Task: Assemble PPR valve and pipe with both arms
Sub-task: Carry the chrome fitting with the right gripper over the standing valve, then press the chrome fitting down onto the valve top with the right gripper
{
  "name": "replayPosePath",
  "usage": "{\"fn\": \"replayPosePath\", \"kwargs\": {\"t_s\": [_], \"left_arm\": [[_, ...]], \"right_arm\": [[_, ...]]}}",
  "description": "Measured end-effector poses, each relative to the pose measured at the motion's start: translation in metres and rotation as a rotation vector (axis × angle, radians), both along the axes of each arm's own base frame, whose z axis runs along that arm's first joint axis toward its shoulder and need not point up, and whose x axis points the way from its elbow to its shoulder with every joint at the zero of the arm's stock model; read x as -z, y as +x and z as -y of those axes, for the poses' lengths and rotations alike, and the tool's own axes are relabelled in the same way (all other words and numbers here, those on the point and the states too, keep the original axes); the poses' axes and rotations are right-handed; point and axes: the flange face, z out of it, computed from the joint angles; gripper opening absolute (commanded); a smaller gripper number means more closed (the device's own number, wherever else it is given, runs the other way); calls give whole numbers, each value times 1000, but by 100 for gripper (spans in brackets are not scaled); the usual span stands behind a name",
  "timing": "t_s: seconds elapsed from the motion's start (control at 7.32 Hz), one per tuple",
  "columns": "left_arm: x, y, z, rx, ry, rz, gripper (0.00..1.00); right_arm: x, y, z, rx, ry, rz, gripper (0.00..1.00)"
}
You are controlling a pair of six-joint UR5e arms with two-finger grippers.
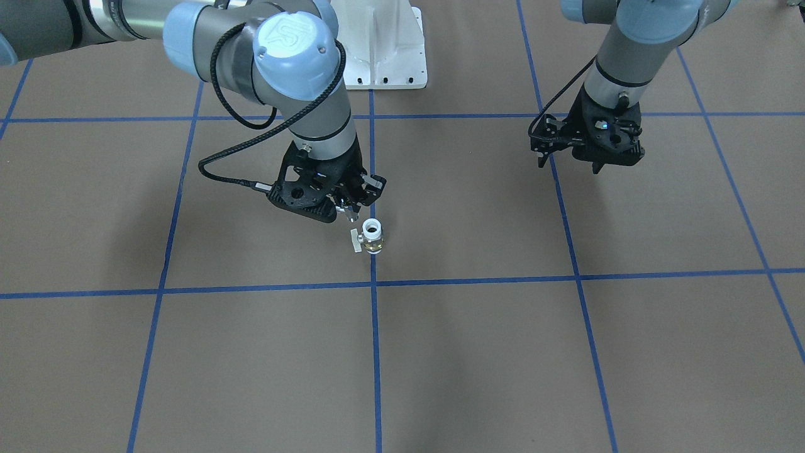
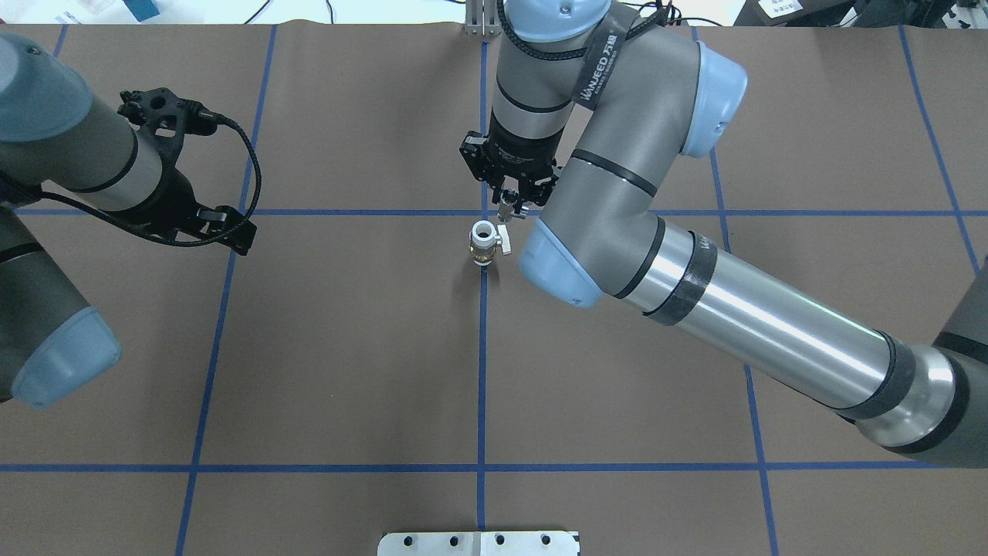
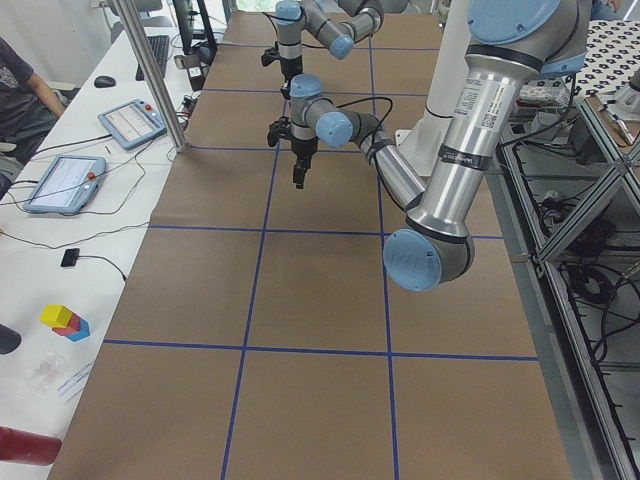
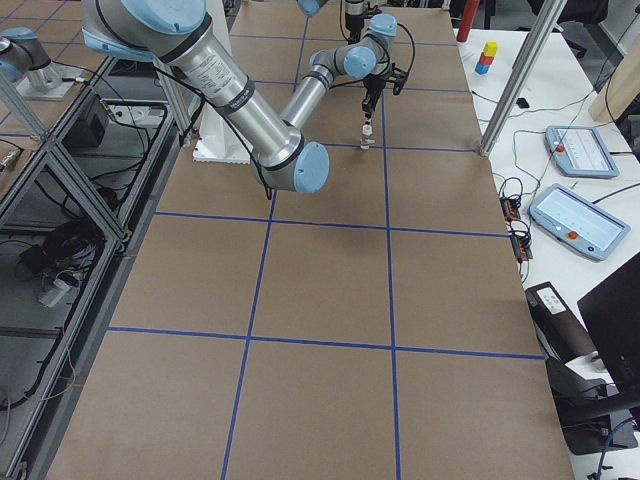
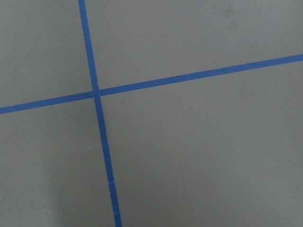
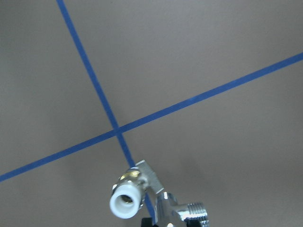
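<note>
Right gripper (image 1: 348, 211): fingers pointing down, clamped on the pipe (image 2: 505, 208), whose silver body pokes out below the tips. The right wrist view shows the pipe's threaded side stub at the bottom edge. The PPR valve (image 1: 372, 236) is just beside and below it, standing upright on the table (image 1: 478, 352) with the white tube end up, brass middle beneath and small lever out to one side, toward the pipe. The valve sits on a blue tape line (image 2: 482, 371), close to a crossing. Cannot tell whether pipe and valve touch. The right arm (image 2: 741, 309) reaches in across the centre line. Left gripper (image 1: 597, 165): well apart from the valve, hanging above bare table, nothing seen in it, and its fingers are wide apart. The left wrist view shows only brown surface and a tape crossing. White pedestal base (image 1: 383, 50) at the table edge.
</note>
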Motion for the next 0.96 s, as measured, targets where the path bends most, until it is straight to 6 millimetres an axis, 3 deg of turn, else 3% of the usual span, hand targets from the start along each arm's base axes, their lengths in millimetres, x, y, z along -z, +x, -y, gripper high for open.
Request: {"fn": "replayPosePath", "kwargs": {"t_s": [0.55, 0.96], "left_arm": [[-9, -5, 1, -15, 9, 14, 100], [-9, -5, 1, -14, 10, 14, 100]], "right_arm": [[6, -39, -6, 24, -5, -29, 0], [9, -44, -4, 23, 2, -38, 0]]}}
